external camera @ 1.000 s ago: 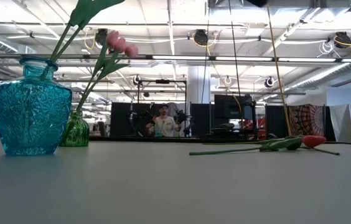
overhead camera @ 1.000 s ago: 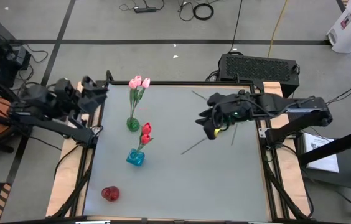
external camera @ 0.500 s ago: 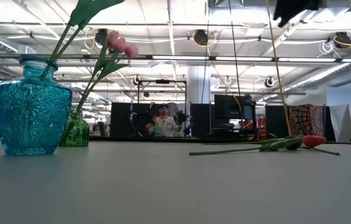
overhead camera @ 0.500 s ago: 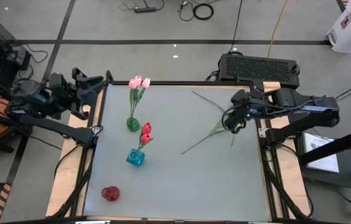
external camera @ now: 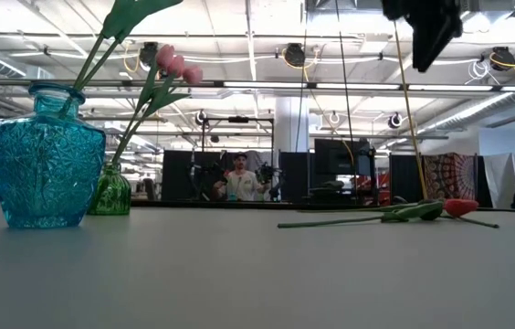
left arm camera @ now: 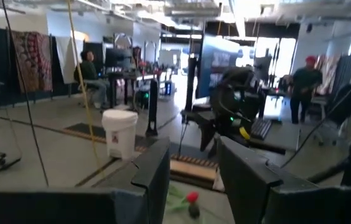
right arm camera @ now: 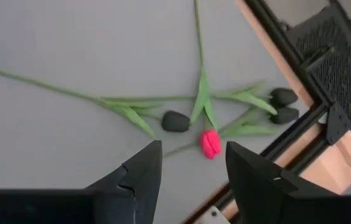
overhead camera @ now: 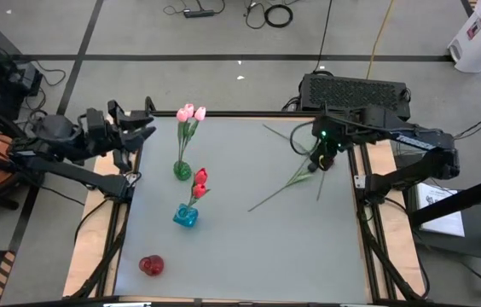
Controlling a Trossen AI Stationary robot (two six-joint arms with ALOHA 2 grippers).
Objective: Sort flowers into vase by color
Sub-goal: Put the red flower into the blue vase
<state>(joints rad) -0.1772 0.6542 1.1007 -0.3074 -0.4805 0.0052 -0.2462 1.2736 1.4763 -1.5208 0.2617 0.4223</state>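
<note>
The right gripper point(overhead camera: 324, 160) hangs above the table's point(overhead camera: 249, 247) 2 o'clock corner, fingers point(right arm camera: 139, 176) spread apart with nothing between them. It looks straight down on the loose flowers point(right arm camera: 200, 118), a fair sign it is lining up its next pick rather than carrying anything. Directly under it lie a red bud point(right arm camera: 210, 144) and a black bud point(right arm camera: 175, 121); two more black buds point(right arm camera: 282, 106) sit just beside the table's edge frame.

From above, the loose stems point(overhead camera: 287, 183) lie flat and crossed. The longest runs from 2 o'clock, where the heads bunch, down toward the table's centre at about 8 o'clock; a thinner one crosses it from 11 to 5 o'clock.

Over at 9 o'clock stand the sorted ones, stems upright: pink tulips point(overhead camera: 191, 113) in the green vase point(overhead camera: 182, 170), red tulips point(overhead camera: 199, 178) in the blue vase point(overhead camera: 185, 217). A red vase point(overhead camera: 151, 265) at 7 o'clock holds none.

The left gripper point(overhead camera: 142, 128) waits off the table's 10 o'clock corner, fingers point(left arm camera: 152, 168) parted and empty.
</note>
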